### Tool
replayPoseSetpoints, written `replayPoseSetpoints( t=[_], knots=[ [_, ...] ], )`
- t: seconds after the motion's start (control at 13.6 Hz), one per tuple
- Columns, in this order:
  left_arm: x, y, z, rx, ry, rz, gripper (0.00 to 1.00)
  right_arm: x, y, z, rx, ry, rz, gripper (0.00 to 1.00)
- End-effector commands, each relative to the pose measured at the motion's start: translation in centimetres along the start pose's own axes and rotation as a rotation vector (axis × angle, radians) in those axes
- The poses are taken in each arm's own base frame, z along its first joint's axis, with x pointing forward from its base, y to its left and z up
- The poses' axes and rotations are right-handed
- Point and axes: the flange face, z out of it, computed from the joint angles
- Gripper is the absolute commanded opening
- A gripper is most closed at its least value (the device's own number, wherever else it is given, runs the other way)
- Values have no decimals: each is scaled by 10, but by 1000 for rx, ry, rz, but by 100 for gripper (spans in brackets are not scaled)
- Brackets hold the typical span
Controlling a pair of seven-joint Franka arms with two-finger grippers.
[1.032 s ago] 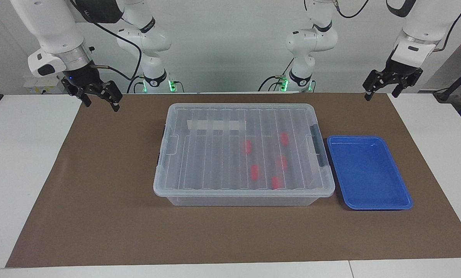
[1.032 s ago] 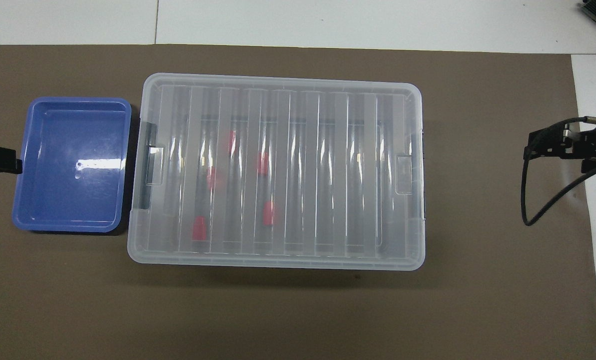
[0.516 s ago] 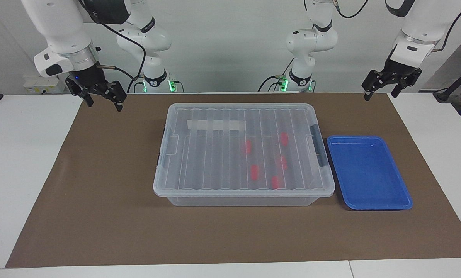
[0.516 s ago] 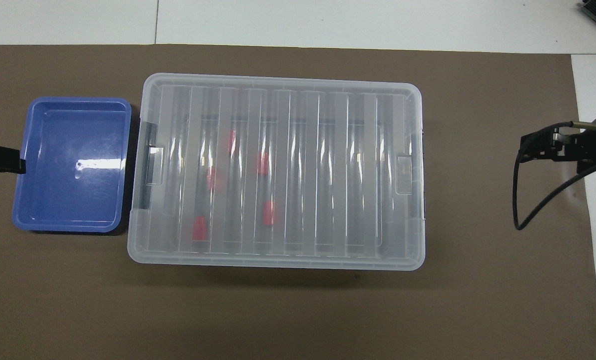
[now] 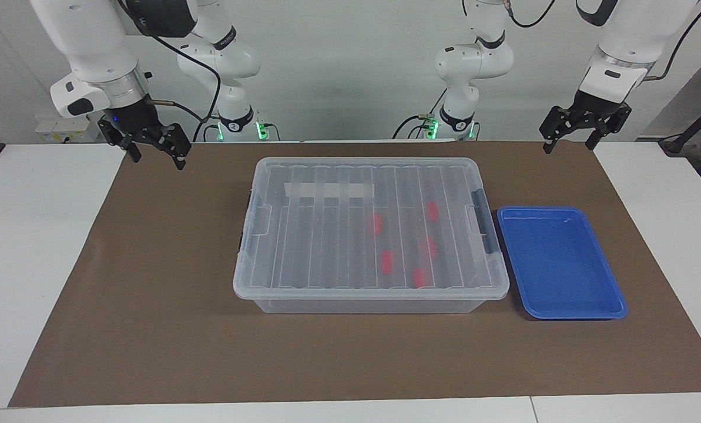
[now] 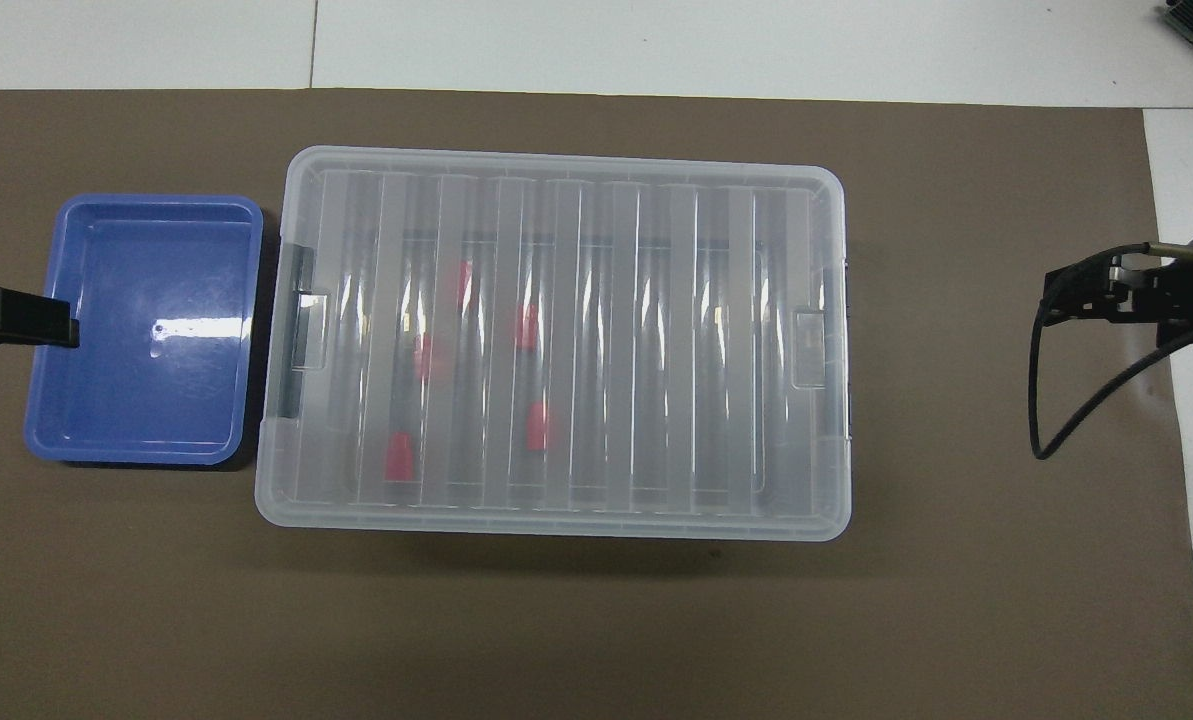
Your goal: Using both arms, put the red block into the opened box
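1. Box [image 5: 371,232] as landmark: a large clear bin sits mid-mat with its ribbed lid [image 6: 556,340] closed on top, dark latches at both short ends.
2. Five red blocks [image 5: 388,262] lie inside the box, seen through the lid, all in the half toward the left arm's end.
3. A blue tray [image 5: 562,261] sits just beside the box, toward the left arm's end of the table; nothing lies in it.
4. The left gripper [image 5: 569,136] hangs in the air, fingers spread and holding nothing, over the mat near the tray.
5. The right gripper [image 5: 155,150] hangs over the mat's edge, well apart from the box, fingers spread, holding nothing.
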Motion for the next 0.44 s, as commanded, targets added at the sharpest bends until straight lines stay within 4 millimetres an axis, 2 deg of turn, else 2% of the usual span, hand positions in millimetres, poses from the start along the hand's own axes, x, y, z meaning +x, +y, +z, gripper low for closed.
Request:
replayPoseSetpoints(
  t=[0.0, 0.37],
  knots=[
    [-6, 6, -1, -32, -1, -8, 100, -7, 5, 0, -2, 7, -11, 100],
    [-6, 5, -1, -34, -1, -3, 100, -7, 6, 1, 0, 5, -13, 100]
  ],
)
